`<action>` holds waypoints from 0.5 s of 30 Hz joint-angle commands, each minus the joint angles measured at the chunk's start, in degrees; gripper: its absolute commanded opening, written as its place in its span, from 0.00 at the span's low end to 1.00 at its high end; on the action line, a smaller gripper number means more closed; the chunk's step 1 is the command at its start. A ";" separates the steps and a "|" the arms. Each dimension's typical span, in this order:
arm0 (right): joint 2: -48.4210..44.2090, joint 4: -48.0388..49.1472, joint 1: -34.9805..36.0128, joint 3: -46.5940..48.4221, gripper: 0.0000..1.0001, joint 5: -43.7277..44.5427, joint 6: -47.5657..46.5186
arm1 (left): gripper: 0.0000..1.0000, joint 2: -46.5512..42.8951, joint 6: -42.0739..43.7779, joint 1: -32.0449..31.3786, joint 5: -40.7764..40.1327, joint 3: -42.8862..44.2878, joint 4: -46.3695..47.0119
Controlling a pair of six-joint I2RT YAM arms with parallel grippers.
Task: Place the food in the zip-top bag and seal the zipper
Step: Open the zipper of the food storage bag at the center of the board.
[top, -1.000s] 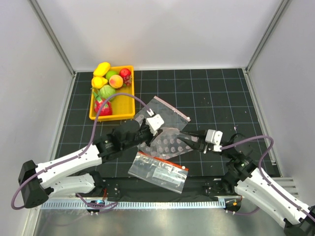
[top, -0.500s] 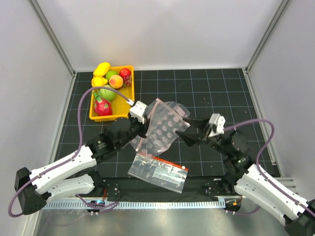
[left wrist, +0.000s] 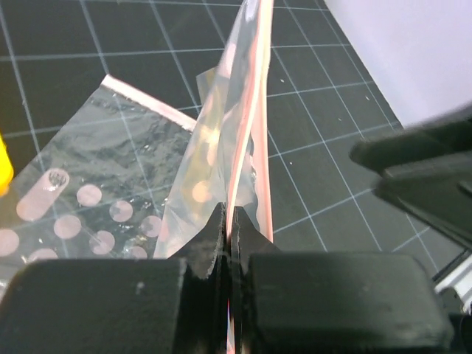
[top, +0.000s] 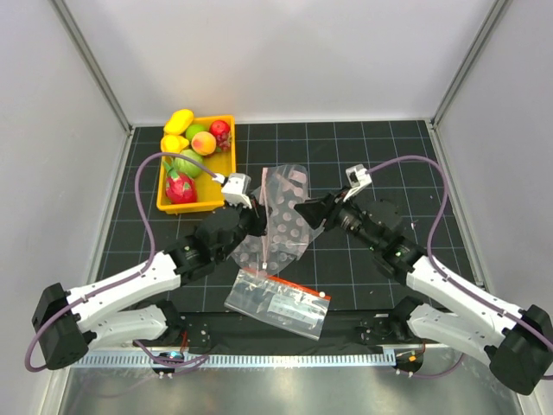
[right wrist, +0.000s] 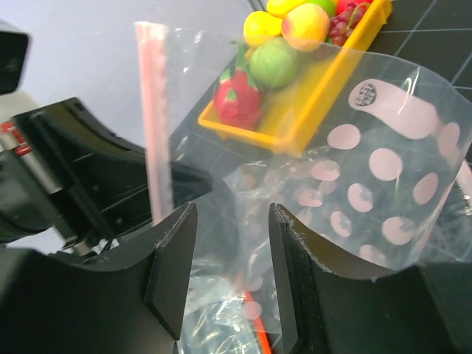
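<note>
My left gripper is shut on the pink zipper of the clear zip-top bag, which stands up out of its jaws. Pink dots are printed on the bag. My right gripper is open right beside the bag, with thin clear film showing between its fingers. The zipper runs upright just left of those fingers. The food, glossy toy fruits, lies in a yellow tray at the back left.
The yellow tray sits close behind the left gripper. A second clear bag with a red band and printing lies on the mat near the arm bases. White walls close in the left, back and right sides.
The left gripper has carried the bag up and towards the back. The right gripper has swung back and left to the bag, and its jaws have opened.
</note>
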 commanded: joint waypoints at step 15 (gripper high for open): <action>9.10 -1.88 18.09 6.72 0.47 13.09 -10.21 | 0.00 1.58 -12.26 0.34 -11.71 1.01 1.15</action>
